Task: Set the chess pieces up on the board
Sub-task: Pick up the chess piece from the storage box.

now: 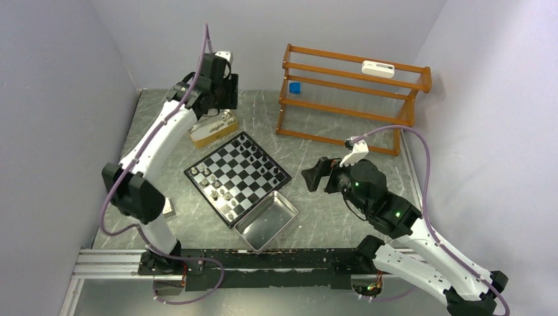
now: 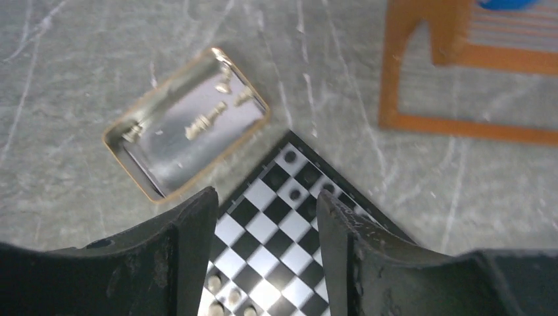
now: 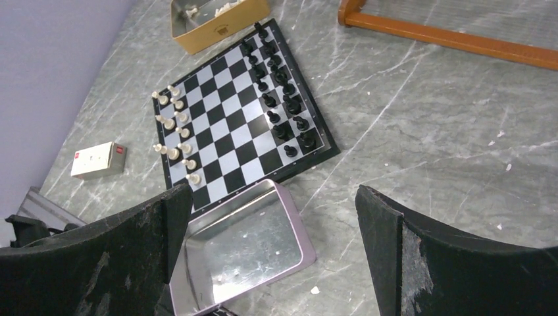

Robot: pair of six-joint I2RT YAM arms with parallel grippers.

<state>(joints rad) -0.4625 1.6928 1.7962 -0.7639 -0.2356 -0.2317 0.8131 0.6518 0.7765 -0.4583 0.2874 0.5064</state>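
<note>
The checkered board (image 1: 237, 178) lies turned like a diamond in the middle of the table; it also shows in the right wrist view (image 3: 230, 118) and the left wrist view (image 2: 283, 217). Several black pieces (image 3: 283, 112) stand along its far-right side. Several cream pieces (image 3: 174, 138) stand along its near-left side. A few cream pieces (image 2: 207, 122) lie in the gold-coloured box (image 1: 212, 128). My left gripper (image 2: 266, 217) is open and empty, high above the board's far corner beside the box. My right gripper (image 3: 270, 217) is open and empty, right of the board.
A shiny metal tray (image 1: 266, 220) lies at the board's near corner, with nothing in it (image 3: 243, 247). An orange wooden rack (image 1: 349, 95) stands at the back right. A small white switch box (image 3: 99, 160) lies left of the board.
</note>
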